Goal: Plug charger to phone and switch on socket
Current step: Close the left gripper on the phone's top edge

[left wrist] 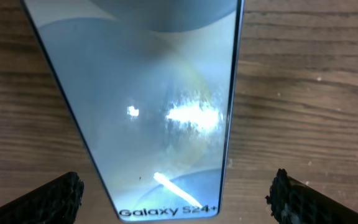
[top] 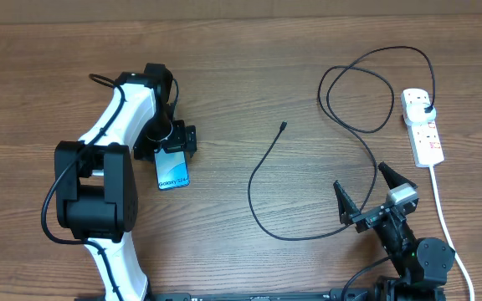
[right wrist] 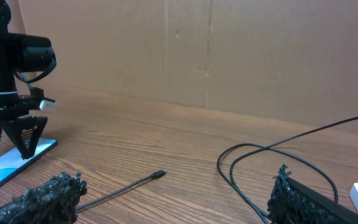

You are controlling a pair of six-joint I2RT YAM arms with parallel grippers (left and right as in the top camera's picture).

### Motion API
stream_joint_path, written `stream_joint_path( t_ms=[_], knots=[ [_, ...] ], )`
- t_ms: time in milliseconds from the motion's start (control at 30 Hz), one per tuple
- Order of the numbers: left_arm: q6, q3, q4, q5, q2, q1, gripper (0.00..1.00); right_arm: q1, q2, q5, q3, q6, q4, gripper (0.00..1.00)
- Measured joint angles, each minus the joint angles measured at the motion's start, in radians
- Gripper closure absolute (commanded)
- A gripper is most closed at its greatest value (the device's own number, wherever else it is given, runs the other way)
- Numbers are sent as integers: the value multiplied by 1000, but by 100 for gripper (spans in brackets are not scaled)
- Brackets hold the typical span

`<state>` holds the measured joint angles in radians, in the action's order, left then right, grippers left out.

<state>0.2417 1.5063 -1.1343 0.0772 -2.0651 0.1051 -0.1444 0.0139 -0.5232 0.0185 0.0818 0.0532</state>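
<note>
Noted left tool [top: 172, 144] spread to full width over phone [top: 172, 173], left of centre on tabletop [top: 249, 50]. Saw in left wrist view one finger [left wrist: 55, 196] to each side of phone [left wrist: 154, 93], with bare wood between each and the dark frame; gripping nothing, touching nothing visible. Read "Galaxy S24+" on pale blue screen, flat and face up. Confirmed from right wrist view: left tool [right wrist: 11, 134] pointing straight down over phone's [right wrist: 11, 163] far end. Found right tool [top: 359, 176] near front right of tabletop, likewise wide apart and empty. Traced charger [top: 252, 184] as long black loops across wood, passing under the gap between right fingers in overhead view; no contact visible from right wrist. Located connector tip [top: 284, 126] lying loose mid-tabletop, well apart from phone. Located plug [top: 426, 107] seated in far end of socket [top: 425, 138] at right side, with white cord [top: 446, 226] trailing toward front edge. Could not tell switch position.
</note>
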Motion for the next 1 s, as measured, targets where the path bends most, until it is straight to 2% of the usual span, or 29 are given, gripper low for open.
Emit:
stream_joint_path(
  t_ms=[1000],
  knots=[
    [82,-138,157,-37,23,0,0,0,0,0,0,0,0,0]
  ],
)
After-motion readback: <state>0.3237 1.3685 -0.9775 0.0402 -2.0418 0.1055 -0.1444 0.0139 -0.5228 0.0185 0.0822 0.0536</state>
